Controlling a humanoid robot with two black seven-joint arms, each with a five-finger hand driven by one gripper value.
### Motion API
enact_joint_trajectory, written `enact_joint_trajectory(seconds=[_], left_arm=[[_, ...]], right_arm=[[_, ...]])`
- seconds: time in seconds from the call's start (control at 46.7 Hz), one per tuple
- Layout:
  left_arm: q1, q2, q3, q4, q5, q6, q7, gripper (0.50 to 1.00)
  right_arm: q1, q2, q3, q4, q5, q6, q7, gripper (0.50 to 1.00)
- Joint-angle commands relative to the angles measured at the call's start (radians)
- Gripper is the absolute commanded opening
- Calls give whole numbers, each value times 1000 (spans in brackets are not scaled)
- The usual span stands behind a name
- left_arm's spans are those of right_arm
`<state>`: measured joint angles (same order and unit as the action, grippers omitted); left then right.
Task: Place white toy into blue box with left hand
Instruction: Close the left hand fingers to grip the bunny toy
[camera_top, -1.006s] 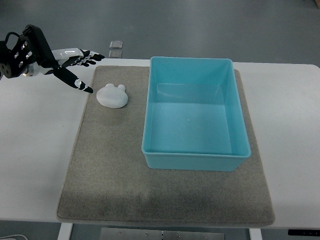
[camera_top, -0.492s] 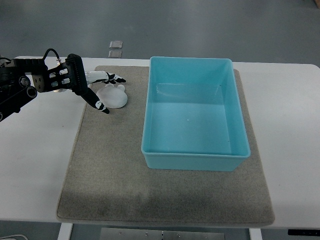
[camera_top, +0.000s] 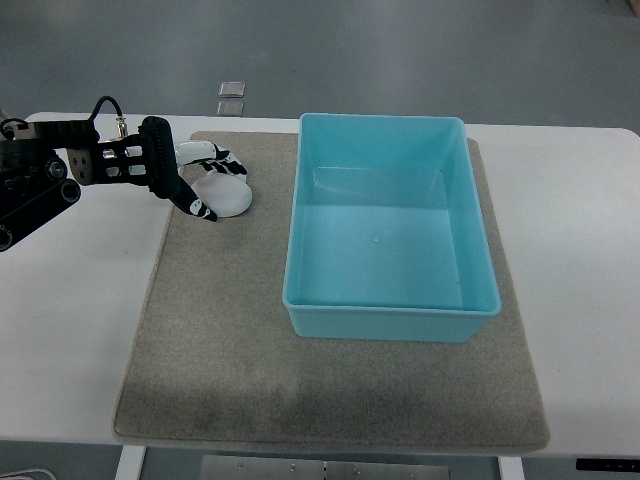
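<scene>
Left hand (camera_top: 196, 178) fingers draped over white toy (camera_top: 226, 193), grip unclear, toy partly hidden, blue box (camera_top: 390, 310) apart.

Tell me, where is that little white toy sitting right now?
In the top view the white toy lies on the grey mat near its far left corner, just left of the blue box, with the left hand reaching over it.

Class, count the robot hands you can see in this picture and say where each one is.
1: the black-and-white left robot hand at the small white toy, left of the light blue plastic box. No other shows.
</scene>
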<state>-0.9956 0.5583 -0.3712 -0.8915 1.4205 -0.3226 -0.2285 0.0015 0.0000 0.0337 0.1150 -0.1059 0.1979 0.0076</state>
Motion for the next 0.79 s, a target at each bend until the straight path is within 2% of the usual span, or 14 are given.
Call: enact_joint_trajectory(seconds=[0.0, 0.278, 0.557, 0.771], left_arm=[[-2, 0, 0, 0, 2, 3, 0, 733], [-6, 0, 0, 0, 2, 5, 0, 500], [-18, 2, 0, 0, 2, 68, 0, 500], [-52, 11, -3, -1, -2, 71, 0, 500]], right_arm=[[0, 0, 0, 0, 0, 0, 0, 936], [0, 0, 0, 0, 0, 0, 0, 936], [0, 0, 0, 0, 0, 0, 0, 936], [0, 0, 0, 0, 0, 0, 0, 936]])
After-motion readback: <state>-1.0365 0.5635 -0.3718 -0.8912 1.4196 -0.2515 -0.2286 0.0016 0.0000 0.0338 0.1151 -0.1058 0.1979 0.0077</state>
